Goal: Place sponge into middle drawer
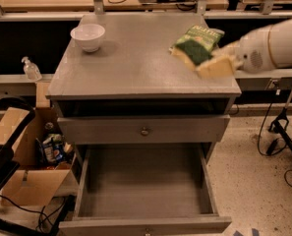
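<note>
**Sponge held over the counter's right edge, drawer standing open**

The white arm (pixel 276 45) reaches in from the right of the camera view. Its hand (pixel 223 62) hangs above the right side of the grey counter (pixel 135 68). The hand is closed on the sponge (pixel 193 50), though blur hides the fingertips themselves. The sponge is clear of the counter surface and tilted, its dark green scrub face turned up and to the left, with pale yellow foam showing below and to the right. It sits in front of the green snack bag (pixel 204 34), which lies on the counter near the back right corner.

A white bowl (pixel 88 36) stands upright near the back left corner of the counter, well apart from the hand.

Below the counter is a closed drawer front with a round metal knob (pixel 144 130). Under it the middle drawer (pixel 145 191) is pulled out towards the camera, its plain grey interior bare. The sponge is well above it and off to the right.

To the left of the cabinet an open cardboard box (pixel 25 156) sits on the floor, and a small clear pump bottle (pixel 31 69) stands on a ledge beyond.
</note>
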Tool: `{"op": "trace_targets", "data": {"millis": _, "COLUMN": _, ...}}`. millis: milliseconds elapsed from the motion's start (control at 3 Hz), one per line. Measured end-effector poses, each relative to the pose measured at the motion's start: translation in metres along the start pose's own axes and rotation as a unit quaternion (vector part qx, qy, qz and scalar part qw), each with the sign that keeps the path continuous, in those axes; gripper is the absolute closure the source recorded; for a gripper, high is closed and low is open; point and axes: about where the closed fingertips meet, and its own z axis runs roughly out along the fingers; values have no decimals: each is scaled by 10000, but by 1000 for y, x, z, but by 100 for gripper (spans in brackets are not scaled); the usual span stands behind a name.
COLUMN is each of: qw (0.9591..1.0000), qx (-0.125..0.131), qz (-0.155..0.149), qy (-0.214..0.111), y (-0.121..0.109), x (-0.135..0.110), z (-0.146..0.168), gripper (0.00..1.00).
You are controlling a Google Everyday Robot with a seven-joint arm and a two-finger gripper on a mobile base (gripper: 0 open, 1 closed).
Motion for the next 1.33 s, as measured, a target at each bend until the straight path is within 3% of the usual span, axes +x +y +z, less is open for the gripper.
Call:
{"op": "trace_targets", "data": {"millis": 333, "qw": 9969, "qx": -439, "qz": 341, "qy": 564, "y": 40, "x": 79, "z": 11, "gripper": 100}}
{"op": "trace_targets", "data": {"millis": 667, "qw": 9941, "qx": -621, "qz": 440, "qy": 769, "y": 56, "x": 103, "z": 23, "gripper": 100}}
{"op": "trace_targets", "data": {"millis": 1000, "qw": 9940, "qx": -636, "qz": 429, "qy": 785, "y": 56, "x": 103, "z": 26, "gripper": 100}}
{"op": "trace_targets", "data": {"millis": 1333, "qw": 9931, "qx": -812, "qz": -54, "qy": 846, "y": 96, "x": 142, "z": 55, "gripper": 100}}
